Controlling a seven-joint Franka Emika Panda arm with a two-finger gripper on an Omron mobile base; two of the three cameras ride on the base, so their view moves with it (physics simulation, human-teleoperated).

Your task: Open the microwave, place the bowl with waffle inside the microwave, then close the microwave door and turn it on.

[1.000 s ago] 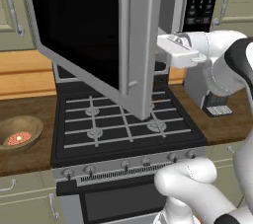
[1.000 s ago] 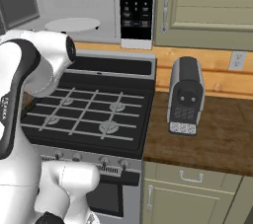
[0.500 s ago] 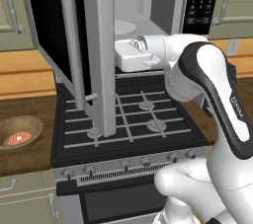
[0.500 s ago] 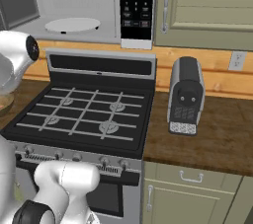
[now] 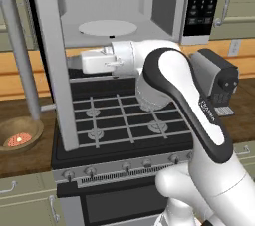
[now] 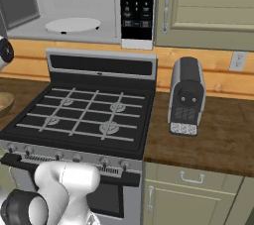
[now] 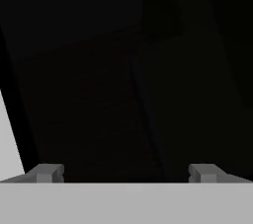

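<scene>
Kitchen counter left of stove holds bowl [image 5: 19,133] with waffle [image 5: 18,140] at 9 o'clock, microwave door [image 5: 52,60] swung open, gripper [image 7: 126,172] jaws apart against its glass; next reach for bowl

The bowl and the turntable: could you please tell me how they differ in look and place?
The bowl is brown and wooden, while the turntable is white. The bowl is hollow with a thick rim and holds the waffle; the turntable is flat and bare. The bowl sits low on the counter left of the stove; the turntable lies higher, inside the open microwave. Both are round.
</scene>
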